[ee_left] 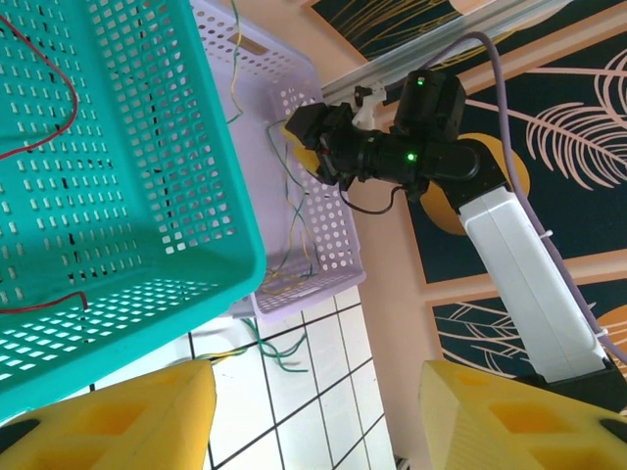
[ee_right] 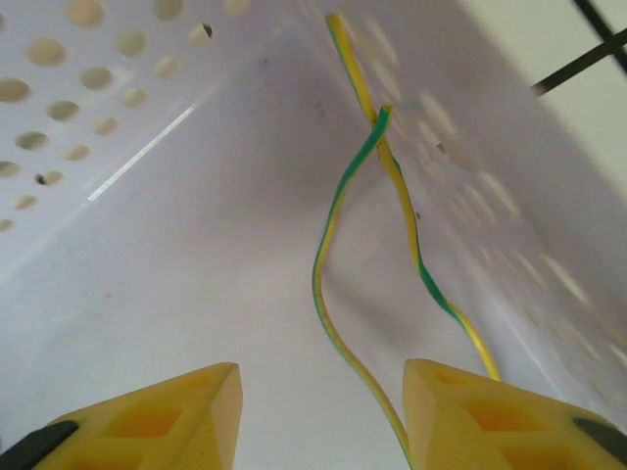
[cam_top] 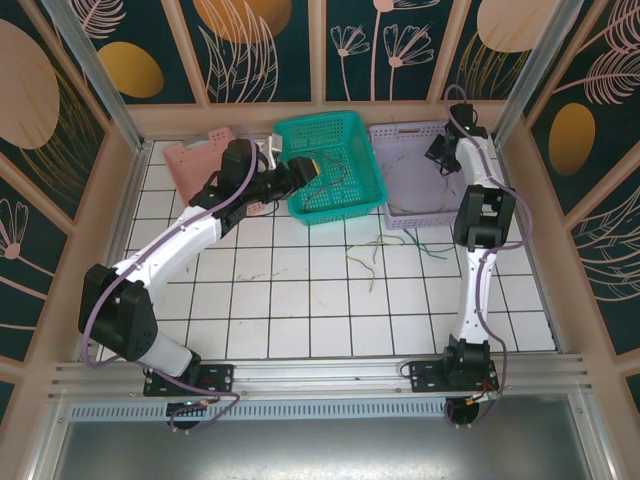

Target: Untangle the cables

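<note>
Looks like roughly the middle of the job to me, not close to finished. Some sorting is visible: there's a red cable lying in the teal basket, and a yellow-green cable sitting loose on the floor of the lilac basket, curling over itself once near the corner. More thin strands hang over that lilac basket's wall in the left wrist view.

What's left: a bunch of cables, yellowish and green, is on the white tiled surface just in front of the two baskets. From above I can't tell if they're crossed or merely lying near each other, but they clearly haven't been put anywhere. The pink basket at the back left seems to hold no cable, though the left arm hides part of it.

Grippers: the right gripper is down inside the lilac basket with its jaws apart. The yellow-green cable runs past the inner side of one finger, but it isn't pinched, so I'd call it empty. The left gripper hangs by the teal basket's edge, jaws about half spread, nothing between them.

My guess is the next pick has to come from that bunch on the tiles.
</note>
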Robot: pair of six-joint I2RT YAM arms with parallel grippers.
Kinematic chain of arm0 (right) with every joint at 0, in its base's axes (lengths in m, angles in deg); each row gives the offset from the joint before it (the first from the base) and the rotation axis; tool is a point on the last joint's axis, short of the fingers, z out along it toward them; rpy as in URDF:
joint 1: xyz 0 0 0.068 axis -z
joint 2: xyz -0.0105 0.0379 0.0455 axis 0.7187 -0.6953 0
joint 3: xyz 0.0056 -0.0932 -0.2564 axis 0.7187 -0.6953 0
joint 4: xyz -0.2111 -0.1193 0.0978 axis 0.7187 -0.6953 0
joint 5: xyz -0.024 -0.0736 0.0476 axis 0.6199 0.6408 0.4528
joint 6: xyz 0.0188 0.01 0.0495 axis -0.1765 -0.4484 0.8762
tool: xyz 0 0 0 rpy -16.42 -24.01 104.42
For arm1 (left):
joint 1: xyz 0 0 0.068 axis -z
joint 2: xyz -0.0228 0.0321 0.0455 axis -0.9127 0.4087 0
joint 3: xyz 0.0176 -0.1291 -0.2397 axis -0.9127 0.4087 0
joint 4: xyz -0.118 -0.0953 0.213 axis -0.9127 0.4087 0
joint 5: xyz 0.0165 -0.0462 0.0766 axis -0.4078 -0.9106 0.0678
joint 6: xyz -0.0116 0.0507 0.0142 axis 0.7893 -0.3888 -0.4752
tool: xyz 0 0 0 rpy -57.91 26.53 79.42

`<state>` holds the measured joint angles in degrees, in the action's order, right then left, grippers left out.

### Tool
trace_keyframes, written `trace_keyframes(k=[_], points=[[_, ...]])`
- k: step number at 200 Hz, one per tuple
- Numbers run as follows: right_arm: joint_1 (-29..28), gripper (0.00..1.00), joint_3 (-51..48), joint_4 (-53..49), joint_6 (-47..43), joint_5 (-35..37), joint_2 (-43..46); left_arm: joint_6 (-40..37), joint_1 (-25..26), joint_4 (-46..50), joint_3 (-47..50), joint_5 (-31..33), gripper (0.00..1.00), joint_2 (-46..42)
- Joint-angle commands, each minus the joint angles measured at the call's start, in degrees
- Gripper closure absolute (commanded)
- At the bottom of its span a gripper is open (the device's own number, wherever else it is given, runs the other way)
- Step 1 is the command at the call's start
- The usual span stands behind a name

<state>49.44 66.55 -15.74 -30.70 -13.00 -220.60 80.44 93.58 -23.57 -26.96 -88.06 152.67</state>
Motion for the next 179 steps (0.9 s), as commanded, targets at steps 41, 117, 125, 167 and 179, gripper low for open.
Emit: trace_keyframes(k=[41,117,125,167,179], points=[[0.5,0.46,1.7,-3.0,1.5,1.1,10.4,0.3,-0.3,-0.9,0.9,0.5,0.39,-1.6],[-5.6,0.53,-47.9,16.7,18.1,-7.4,47.6,-0.2,-0.3,1.5,7.0,-0.6,0.41,-3.2],[-7.3,0.54,-55.7,19.1,20.3,-9.2,52.0,-0.9,-0.3,1.9,7.9,-1.7,0.43,-3.0],[-23.3,0.51,-79.6,20.8,25.1,-10.4,62.6,-3.4,-0.2,2.5,13.8,-4.2,0.46,-3.5],[-27.6,0.50,-82.2,20.1,24.0,-8.8,62.9,-3.5,-0.2,2.7,14.3,-4.2,0.46,-3.8]])
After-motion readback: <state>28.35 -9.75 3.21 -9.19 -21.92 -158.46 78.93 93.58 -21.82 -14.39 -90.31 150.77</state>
